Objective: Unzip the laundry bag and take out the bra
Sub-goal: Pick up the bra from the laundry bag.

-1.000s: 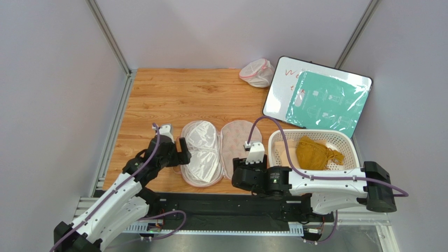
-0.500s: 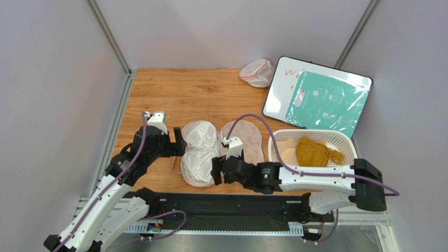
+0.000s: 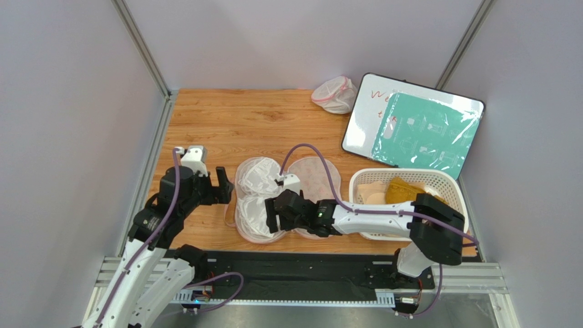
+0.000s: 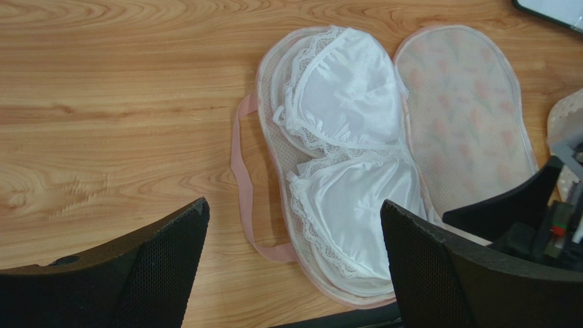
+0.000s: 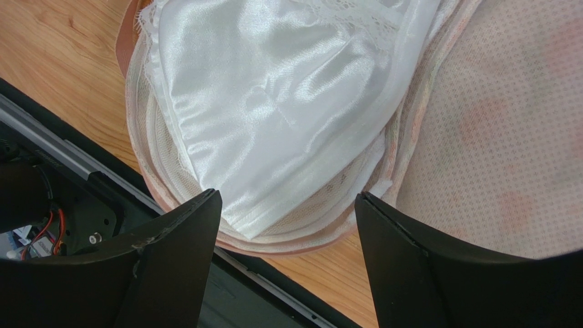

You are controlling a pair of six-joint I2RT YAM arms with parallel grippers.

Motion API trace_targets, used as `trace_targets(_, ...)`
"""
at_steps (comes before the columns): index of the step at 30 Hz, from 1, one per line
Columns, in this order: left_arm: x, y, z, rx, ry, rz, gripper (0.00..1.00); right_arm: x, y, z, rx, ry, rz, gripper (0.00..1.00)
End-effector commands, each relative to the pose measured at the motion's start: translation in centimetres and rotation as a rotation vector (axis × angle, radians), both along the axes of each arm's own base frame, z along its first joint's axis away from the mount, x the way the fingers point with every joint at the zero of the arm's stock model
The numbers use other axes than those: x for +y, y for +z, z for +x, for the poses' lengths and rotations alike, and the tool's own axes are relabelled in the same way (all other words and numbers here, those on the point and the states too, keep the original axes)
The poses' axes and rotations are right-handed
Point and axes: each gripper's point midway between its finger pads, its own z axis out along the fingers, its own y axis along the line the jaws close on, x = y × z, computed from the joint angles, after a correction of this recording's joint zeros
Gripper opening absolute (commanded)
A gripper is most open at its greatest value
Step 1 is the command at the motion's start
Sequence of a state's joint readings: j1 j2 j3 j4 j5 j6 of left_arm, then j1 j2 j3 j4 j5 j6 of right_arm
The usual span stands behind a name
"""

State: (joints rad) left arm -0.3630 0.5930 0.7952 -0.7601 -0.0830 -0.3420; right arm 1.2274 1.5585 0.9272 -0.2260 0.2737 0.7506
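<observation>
White satin bra [image 5: 274,102] lies lengthwise in the unzipped laundry bag [image 4: 465,116], its long axis pointing away from the arms. The right claw [image 5: 286,205], open, hangs over its near end.

My left gripper [image 3: 224,186]: jaws spread wide, pointing right. My right gripper [image 3: 271,215]: jaws spread wide too, reached far left across my front, pointing toward the left one.

A white basket [image 3: 448,178] holds mustard cloth [image 3: 402,190]; beyond it lie a whiteboard [image 3: 370,109] and a mesh pouch [image 3: 334,94]
</observation>
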Motion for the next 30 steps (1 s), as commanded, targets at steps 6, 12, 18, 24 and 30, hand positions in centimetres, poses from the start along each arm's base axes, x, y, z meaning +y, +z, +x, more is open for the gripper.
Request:
trace_targets(6,0.4,0.5,-0.3,-0.028,0.013,-0.013,1.0,3.8,-0.6,1.2,0.041,-0.006,0.037,0.75)
trace_targets(12,0.1,0.3,-0.4,-0.02,0.0,-0.015,1.0,2.7,-1.5,1.4,0.053,-0.056,-0.014,0.74)
trace_targets(18,0.0,0.3,-0.4,-0.02,-0.008,-0.016,1.0,2.8,-2.0,1.7,0.057,-0.06,-0.024,0.73)
trace_targets(24,0.0,0.2,-0.4,-0.017,-0.007,-0.018,1.0,3.0,-2.6,1.9,0.09,-0.073,-0.028,0.66)
trace_targets(30,0.0,0.3,-0.4,-0.024,-0.008,-0.019,1.0,3.0,-3.0,1.9,0.1,-0.074,-0.035,0.45)
